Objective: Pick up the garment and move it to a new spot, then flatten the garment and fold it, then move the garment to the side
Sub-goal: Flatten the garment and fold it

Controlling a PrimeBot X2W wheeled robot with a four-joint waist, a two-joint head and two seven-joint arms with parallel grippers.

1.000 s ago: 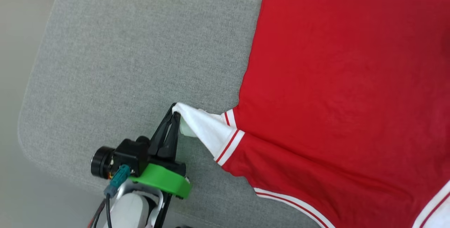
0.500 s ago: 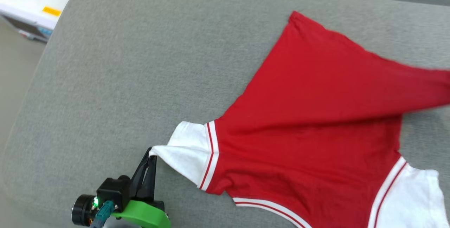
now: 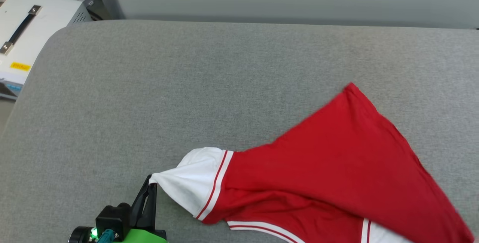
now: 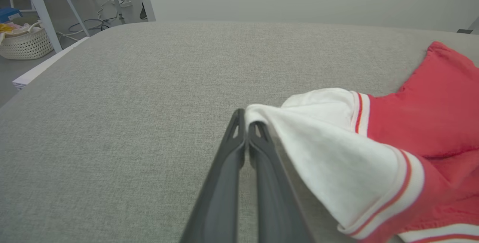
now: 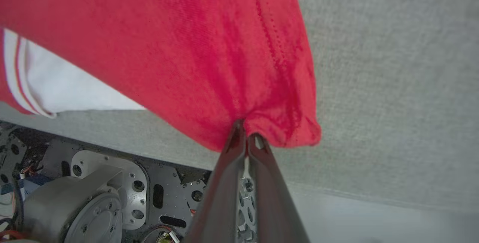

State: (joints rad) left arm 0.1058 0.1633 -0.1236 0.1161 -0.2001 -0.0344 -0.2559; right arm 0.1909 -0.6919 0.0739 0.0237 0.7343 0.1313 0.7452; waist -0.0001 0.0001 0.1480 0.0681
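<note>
- Pinching the garment (image 3: pixel 329 160): left gripper (image 3: pixel 151 187) clamps sleeve tip (image 4: pixel 258 110), right gripper (image 5: pixel 246 132) clamps red edge (image 5: pixel 288 132).
- Risk: such thin bites could slip under tension.

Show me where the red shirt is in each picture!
Head view: the garment lies lower right, white sleeve in the left gripper.
Left wrist view: the garment is at the right, sleeve tip at the centre.
Right wrist view: the garment hangs across the top, pinched by the right gripper.
Shared landmark: the grey cushion.

Bright, even light — slight blur
</note>
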